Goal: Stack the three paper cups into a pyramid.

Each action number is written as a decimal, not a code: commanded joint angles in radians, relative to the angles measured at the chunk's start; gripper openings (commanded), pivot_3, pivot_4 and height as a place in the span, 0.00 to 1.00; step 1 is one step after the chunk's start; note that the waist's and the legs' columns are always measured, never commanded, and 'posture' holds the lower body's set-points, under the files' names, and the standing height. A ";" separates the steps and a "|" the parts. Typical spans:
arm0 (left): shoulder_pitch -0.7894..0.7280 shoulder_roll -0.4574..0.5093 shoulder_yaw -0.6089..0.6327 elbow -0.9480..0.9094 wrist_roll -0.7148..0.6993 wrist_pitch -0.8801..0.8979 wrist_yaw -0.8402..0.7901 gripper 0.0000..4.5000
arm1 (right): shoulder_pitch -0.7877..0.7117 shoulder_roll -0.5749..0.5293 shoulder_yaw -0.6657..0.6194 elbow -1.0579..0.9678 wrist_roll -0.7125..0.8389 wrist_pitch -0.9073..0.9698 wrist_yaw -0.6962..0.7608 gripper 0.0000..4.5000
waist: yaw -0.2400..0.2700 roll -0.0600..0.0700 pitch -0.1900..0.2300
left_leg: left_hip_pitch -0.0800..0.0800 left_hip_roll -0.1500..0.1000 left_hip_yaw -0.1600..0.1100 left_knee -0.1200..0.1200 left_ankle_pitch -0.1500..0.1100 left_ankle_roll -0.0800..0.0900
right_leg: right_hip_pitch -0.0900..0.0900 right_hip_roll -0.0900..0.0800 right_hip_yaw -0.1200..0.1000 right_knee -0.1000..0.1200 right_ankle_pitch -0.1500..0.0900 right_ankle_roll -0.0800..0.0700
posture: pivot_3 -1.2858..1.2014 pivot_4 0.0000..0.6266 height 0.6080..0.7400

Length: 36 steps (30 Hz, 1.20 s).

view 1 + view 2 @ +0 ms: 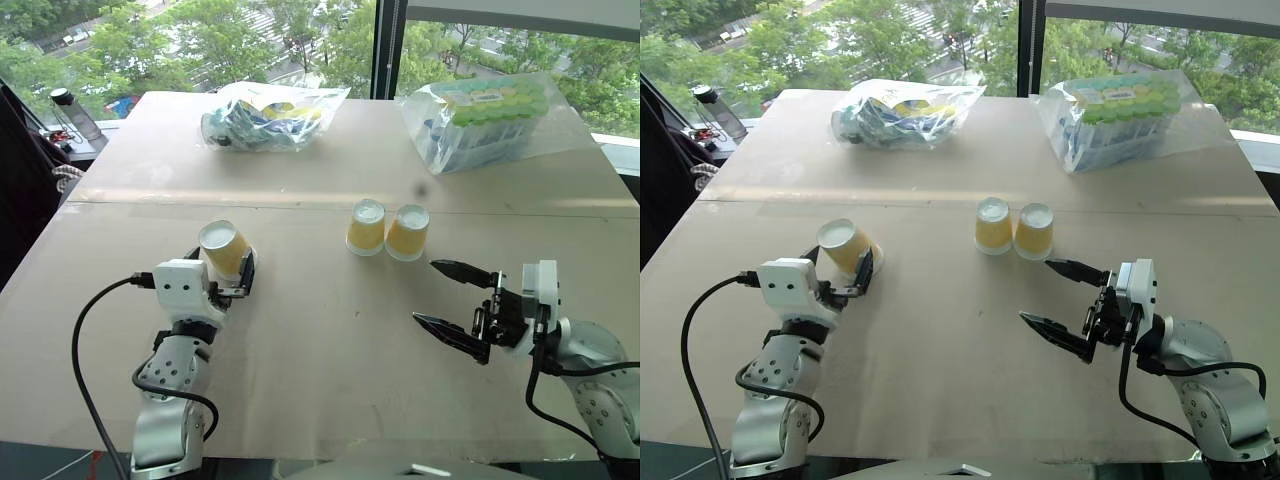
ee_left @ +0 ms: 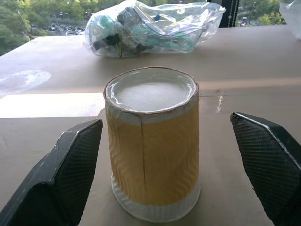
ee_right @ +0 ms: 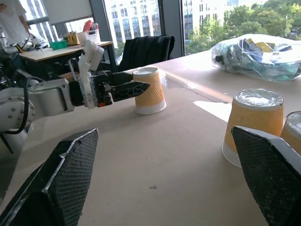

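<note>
The big brown worktop point(image 1: 300, 330) holds three paper cups, all upside down. Two cups point(image 1: 386, 230) stand side by side, touching, in the middle. The third cup point(image 1: 225, 249) stands alone between the wide-open fingers of the left end effector point(image 1: 232, 275), not squeezed. The right end effector point(image 1: 452, 305) is wide open and empty. The cups look light and easy to crush, so hold the ribbed sides gently.

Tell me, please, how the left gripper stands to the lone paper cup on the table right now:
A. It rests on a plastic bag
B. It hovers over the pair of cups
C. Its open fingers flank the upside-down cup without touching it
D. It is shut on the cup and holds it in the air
C: the left gripper has an open finger on each side of the upside-down lone paper cup, with a gap on both sides, and the cup stands on the table.
</note>
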<state>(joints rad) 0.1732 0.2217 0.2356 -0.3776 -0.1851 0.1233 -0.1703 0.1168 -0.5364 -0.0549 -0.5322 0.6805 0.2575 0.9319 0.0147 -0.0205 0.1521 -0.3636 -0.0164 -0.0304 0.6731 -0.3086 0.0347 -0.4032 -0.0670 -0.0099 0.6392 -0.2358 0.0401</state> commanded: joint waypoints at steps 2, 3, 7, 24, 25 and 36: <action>-0.036 0.010 0.021 0.036 0.020 -0.049 0.012 1.00 | -0.019 0.014 -0.008 -0.041 0.007 -0.017 -0.023 0.99 | 0.000 0.000 0.000 | 0.000 0.000 -0.001 0.000 0.000 0.000 | 0.000 0.000 0.000 0.000 0.000 0.000 | 0.52 0.24 1.00; -0.049 0.015 0.023 0.055 0.023 -0.060 0.011 1.00 | -0.020 0.017 -0.005 -0.040 0.002 -0.020 -0.026 0.99 | 0.000 0.000 0.000 | 0.000 0.000 -0.001 0.000 0.000 0.000 | 0.000 0.000 0.000 0.000 0.000 0.000 | 0.52 0.24 1.00; -0.084 0.029 0.025 0.099 0.027 -0.084 0.005 1.00 | -0.015 0.025 0.000 -0.040 -0.006 -0.031 -0.031 0.99 | 0.000 0.000 0.000 | 0.000 0.000 -0.001 0.000 0.000 0.000 | 0.000 0.000 -0.001 0.001 0.000 0.000 | 0.52 0.24 1.00; -0.172 0.049 0.009 0.196 0.036 -0.138 -0.021 0.50 | 0.002 0.042 0.005 -0.041 -0.027 -0.067 -0.046 1.00 | 0.000 0.000 0.000 | 0.000 -0.002 -0.002 0.000 0.000 0.000 | 0.000 -0.002 -0.001 0.002 0.000 0.000 | 0.52 0.24 1.00; -0.176 0.050 0.009 0.200 0.037 -0.138 -0.021 0.50 | 0.004 0.044 0.003 -0.040 -0.031 -0.073 -0.049 1.00 | 0.000 0.000 0.000 | 0.000 -0.002 -0.002 0.000 0.000 0.000 | 0.000 -0.002 -0.001 0.002 0.000 0.000 | 0.52 0.24 1.00; -0.506 0.169 -0.054 0.268 -0.186 0.017 -0.338 0.50 | 0.047 0.058 -0.057 -0.035 -0.041 -0.144 -0.066 1.00 | 0.007 -0.001 0.001 | -0.001 -0.004 -0.005 0.001 0.003 -0.004 | 0.000 0.002 -0.004 0.003 0.000 0.000 | 0.52 0.24 1.00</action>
<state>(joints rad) -0.2917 0.3772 0.2101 -0.0876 -0.3017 0.0986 -0.4288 0.1579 -0.4817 -0.0743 -0.5350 0.6318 0.1431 0.8717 0.0222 -0.0217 0.1527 -0.3655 -0.0208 -0.0354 0.6747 -0.3050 0.0289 -0.4029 -0.0650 -0.0144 0.6418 -0.2356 0.0402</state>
